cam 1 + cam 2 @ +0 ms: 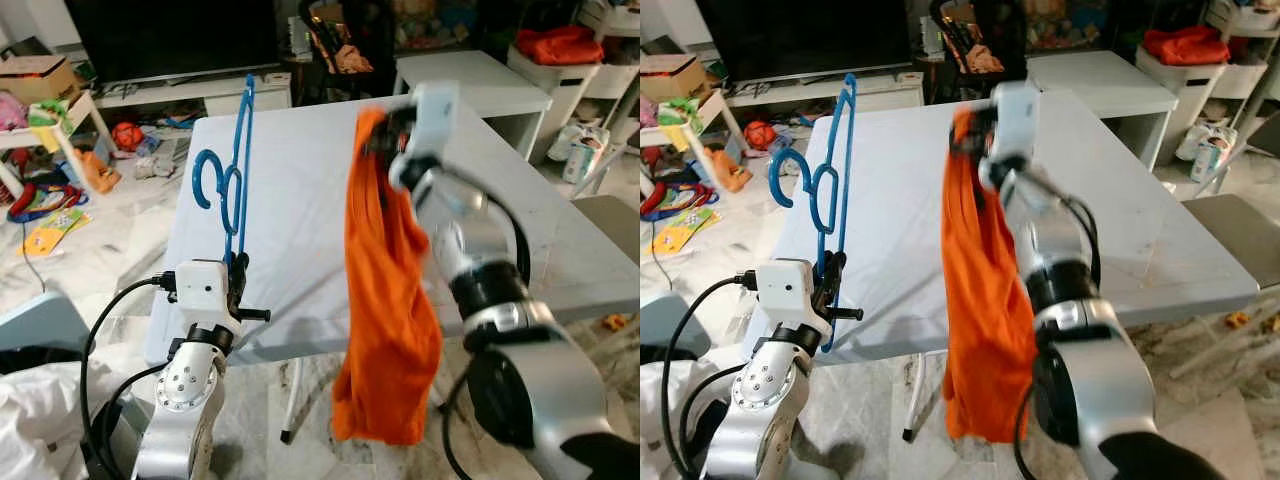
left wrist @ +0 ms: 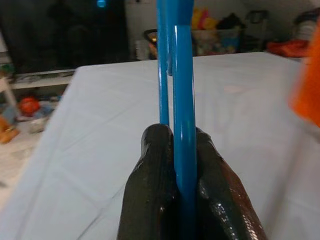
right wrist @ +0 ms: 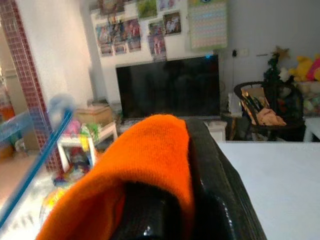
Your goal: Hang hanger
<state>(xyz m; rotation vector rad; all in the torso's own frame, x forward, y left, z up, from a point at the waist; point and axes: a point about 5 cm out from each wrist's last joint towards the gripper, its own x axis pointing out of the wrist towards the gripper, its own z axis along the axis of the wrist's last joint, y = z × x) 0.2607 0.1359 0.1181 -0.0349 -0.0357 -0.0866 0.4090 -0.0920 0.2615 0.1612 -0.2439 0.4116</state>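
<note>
The left gripper [image 2: 182,165] squeezes a thin blue plastic hanger [image 1: 232,180], upright over the white tabletop [image 1: 300,200]. The right gripper [image 1: 385,130] pinches a floppy orange cloth [image 1: 385,300] beside it.

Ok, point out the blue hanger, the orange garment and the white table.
blue hanger [image 1: 238,170], left eye view, on its upright shaft above the hook.
orange garment [image 1: 385,300], left eye view, middle of the hanging cloth.
white table [image 1: 300,200], left eye view, bare top between hanger and garment.
</note>
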